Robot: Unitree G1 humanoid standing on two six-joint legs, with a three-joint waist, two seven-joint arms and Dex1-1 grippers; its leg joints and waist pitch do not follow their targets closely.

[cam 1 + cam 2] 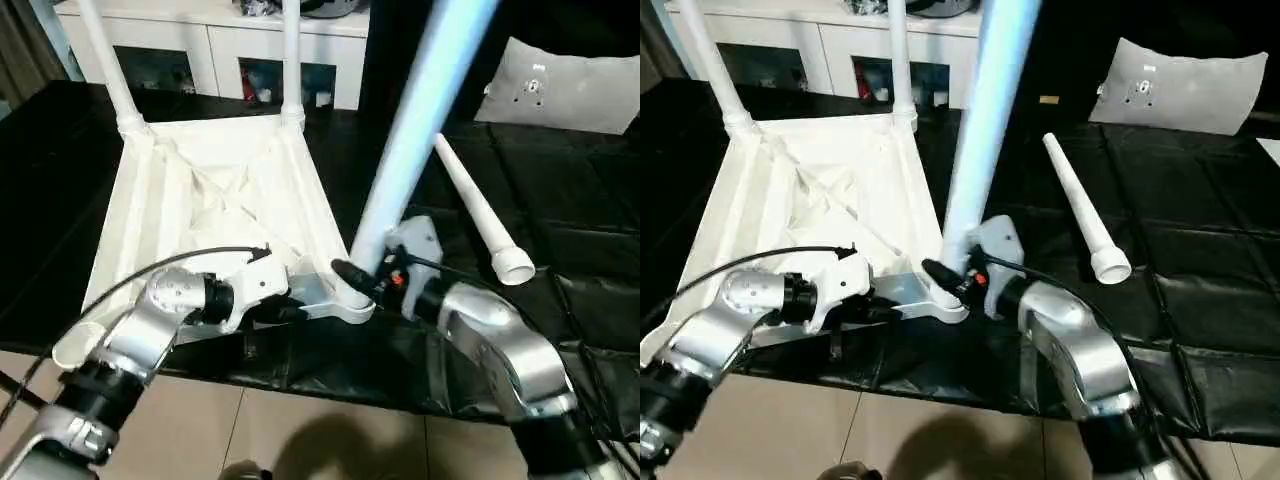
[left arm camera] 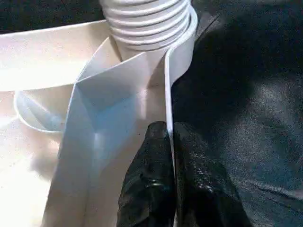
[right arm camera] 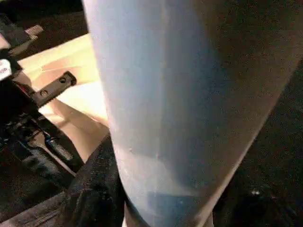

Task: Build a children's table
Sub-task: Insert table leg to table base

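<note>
The white children's table top (image 1: 200,200) lies upside down on the black mat, ribs facing up. Two legs (image 1: 110,60) (image 1: 290,60) stand screwed into its far corners. A third leg (image 1: 420,110) rises tilted at the near right corner, and its end is not seated on the threaded post there. My right gripper (image 1: 362,280) is shut on this leg's base, one black finger (image 3: 94,189) pressed against it. My left gripper (image 2: 171,142) is shut on the top's thin rim (image 2: 168,94) just beside that corner. A fourth leg (image 1: 475,210) lies loose on the mat to the right.
The black mat-covered workbench (image 1: 580,250) ends at a front edge just below my arms, with beige floor beyond it. A white cabinet (image 1: 220,40) stands behind the table top. A white sheet-like piece (image 1: 560,85) lies at the back right.
</note>
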